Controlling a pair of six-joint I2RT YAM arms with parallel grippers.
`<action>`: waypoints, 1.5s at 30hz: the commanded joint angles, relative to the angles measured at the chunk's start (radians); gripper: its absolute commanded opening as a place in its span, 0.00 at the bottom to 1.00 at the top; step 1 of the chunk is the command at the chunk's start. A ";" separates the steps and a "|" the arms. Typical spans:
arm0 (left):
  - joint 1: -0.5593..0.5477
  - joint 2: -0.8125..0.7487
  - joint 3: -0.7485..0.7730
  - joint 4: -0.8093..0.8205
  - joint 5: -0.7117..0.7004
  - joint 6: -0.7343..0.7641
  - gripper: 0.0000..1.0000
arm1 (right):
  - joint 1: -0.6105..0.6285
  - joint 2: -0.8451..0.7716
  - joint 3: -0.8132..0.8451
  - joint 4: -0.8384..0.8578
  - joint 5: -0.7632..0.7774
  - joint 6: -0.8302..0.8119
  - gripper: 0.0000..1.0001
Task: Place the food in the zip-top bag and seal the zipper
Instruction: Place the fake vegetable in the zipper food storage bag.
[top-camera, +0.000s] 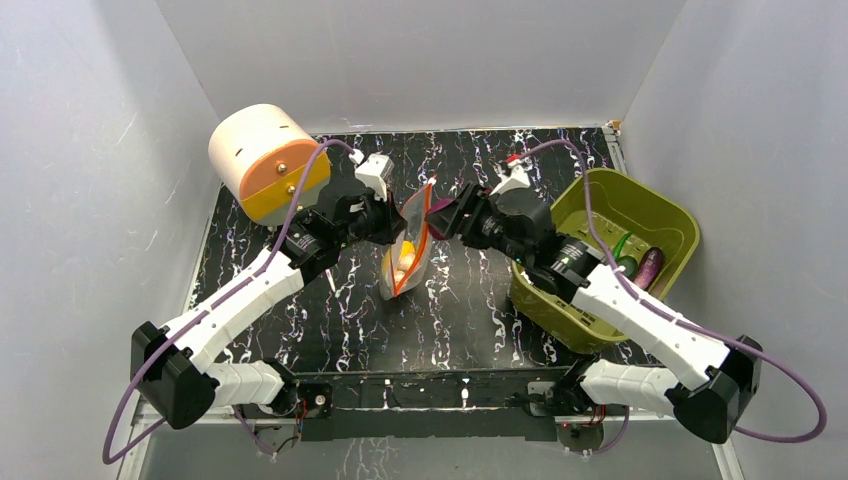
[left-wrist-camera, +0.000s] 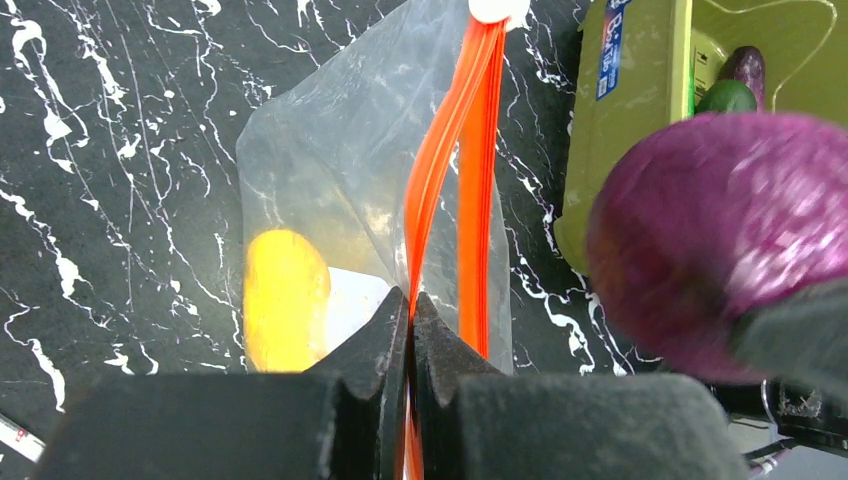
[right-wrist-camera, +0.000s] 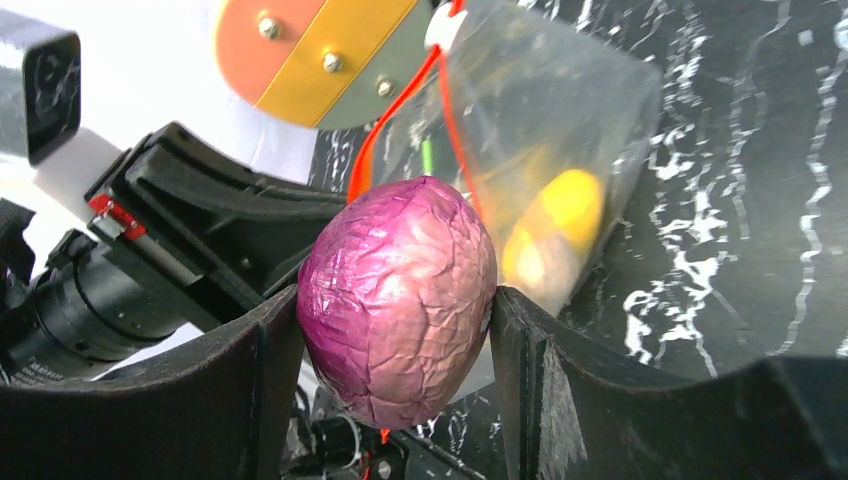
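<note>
My left gripper has its jaws pressed together on the zipper, pinching one orange-red strip partway along; beyond the pinch the two strips part a little, so the mouth gapes narrowly. From that grip the zip-top bag hangs with its lower end down on the table; the yellow lemon lies inside it, low in the bag. My right gripper is clamped on the pink-purple round piece, one pad on each side, and holds it just right of the bag's mouth, above the table. Further right, the olive basket sits at the table's right edge; in it I see the eggplant and a green piece side by side. At the far left stands a cream cylinder with an orange and yellow face.
</note>
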 joint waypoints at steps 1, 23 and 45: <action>-0.005 -0.019 0.028 -0.030 0.044 -0.003 0.00 | 0.051 0.032 0.007 0.168 -0.028 0.055 0.48; -0.005 -0.131 -0.008 -0.003 0.128 -0.118 0.00 | 0.099 0.099 -0.104 0.172 0.155 0.151 0.50; -0.005 -0.149 -0.046 -0.025 0.085 -0.092 0.00 | 0.099 0.173 0.048 0.106 0.121 0.037 0.70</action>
